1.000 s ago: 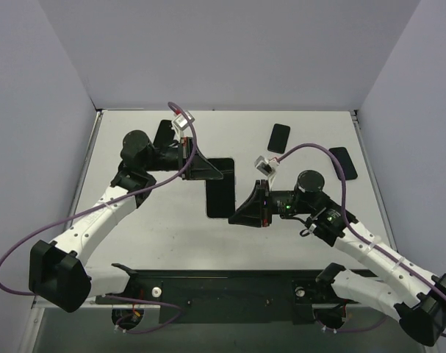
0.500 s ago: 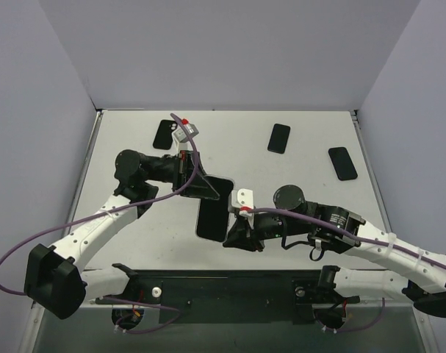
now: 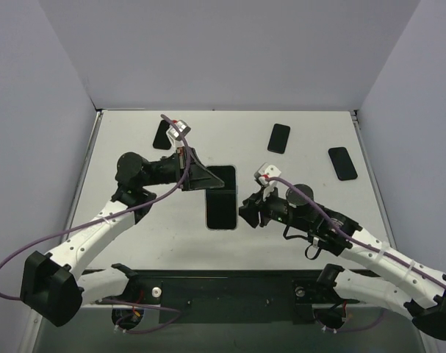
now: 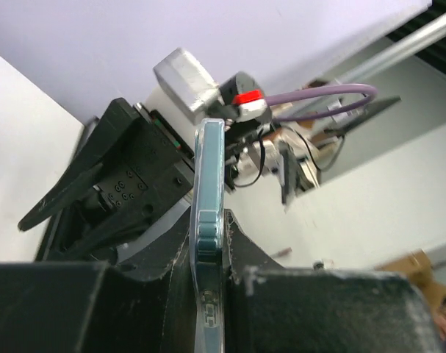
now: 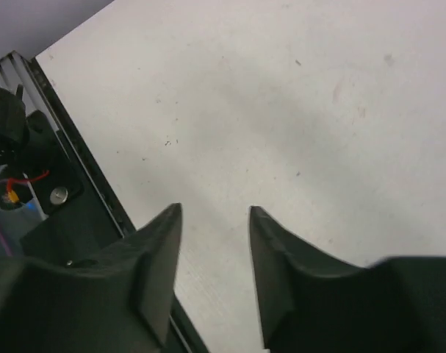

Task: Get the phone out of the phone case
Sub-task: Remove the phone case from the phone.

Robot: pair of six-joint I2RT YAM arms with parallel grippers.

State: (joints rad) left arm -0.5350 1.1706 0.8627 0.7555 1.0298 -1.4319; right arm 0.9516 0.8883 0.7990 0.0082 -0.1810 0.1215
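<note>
The dark phone in its clear case (image 3: 221, 202) hangs above the table centre, held by its top end in my left gripper (image 3: 211, 179). In the left wrist view the case (image 4: 209, 169) shows edge-on, with a teal rim, pinched tightly between my left gripper's (image 4: 208, 254) jaws. My right gripper (image 3: 245, 212) is just to the right of the phone's lower half, apart from it. In the right wrist view my right gripper (image 5: 215, 215) is open, with only bare table between the fingers. The right arm's wrist (image 4: 127, 184) shows behind the case.
Two dark phones lie at the back right (image 3: 279, 137) and far right (image 3: 342, 162). A third (image 3: 162, 135) lies at the back left, partly behind the left arm. The black front rail (image 3: 230, 283) runs along the near edge, also in the right wrist view (image 5: 68, 198).
My left gripper still holds the cased phone in about the same place. My right gripper has come away from the phone's lower corner and now sits beside it.
</note>
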